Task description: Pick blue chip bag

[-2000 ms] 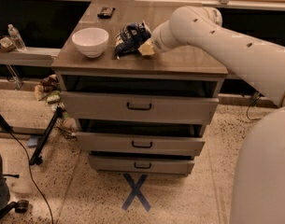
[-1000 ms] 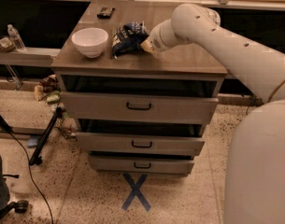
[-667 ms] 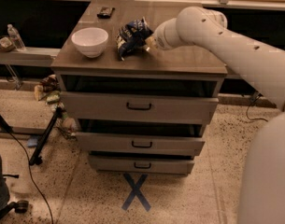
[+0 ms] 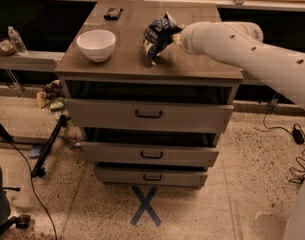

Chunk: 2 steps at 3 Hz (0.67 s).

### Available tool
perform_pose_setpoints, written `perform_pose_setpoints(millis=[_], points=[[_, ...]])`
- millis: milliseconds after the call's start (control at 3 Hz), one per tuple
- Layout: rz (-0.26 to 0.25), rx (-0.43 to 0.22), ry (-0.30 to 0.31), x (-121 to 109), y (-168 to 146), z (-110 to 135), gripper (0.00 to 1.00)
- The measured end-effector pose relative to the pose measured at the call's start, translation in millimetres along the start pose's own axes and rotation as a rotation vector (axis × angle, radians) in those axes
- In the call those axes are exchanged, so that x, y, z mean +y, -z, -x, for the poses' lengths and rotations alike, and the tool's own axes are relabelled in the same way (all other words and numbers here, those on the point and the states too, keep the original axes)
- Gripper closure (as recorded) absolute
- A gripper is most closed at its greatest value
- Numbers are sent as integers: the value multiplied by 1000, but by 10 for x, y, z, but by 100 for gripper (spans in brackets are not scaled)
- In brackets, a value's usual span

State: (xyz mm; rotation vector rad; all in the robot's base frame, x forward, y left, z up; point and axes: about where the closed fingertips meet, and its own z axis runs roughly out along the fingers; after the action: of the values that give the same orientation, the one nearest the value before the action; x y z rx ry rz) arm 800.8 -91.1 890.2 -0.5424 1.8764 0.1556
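Note:
The blue chip bag (image 4: 156,34), dark navy foil with white patches, hangs tilted just above the middle of the wooden cabinet top (image 4: 117,66), its lower corner close to the surface. My gripper (image 4: 175,37) is at the bag's right edge, at the end of the white arm that reaches in from the right, and is shut on the bag. The fingers are mostly hidden behind the bag and wrist.
A round white bowl (image 4: 96,44) stands left of the bag on the cabinet top. A small black object (image 4: 113,13) lies at the back. The drawers (image 4: 149,115) below are partly open. A water bottle (image 4: 15,39) stands on a shelf to the left. A blue X (image 4: 146,205) marks the floor.
The bag was lying on the cabinet top with my gripper at its right side. It has been gripped and lifted, and now hangs tilted above the surface.

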Motion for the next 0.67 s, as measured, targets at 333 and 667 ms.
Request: perform_pose_setpoints(millis=[333,667], points=[[-41,-67,-88,-188,107,111,100],[-45,-98,-155,-510,120,34,100]])
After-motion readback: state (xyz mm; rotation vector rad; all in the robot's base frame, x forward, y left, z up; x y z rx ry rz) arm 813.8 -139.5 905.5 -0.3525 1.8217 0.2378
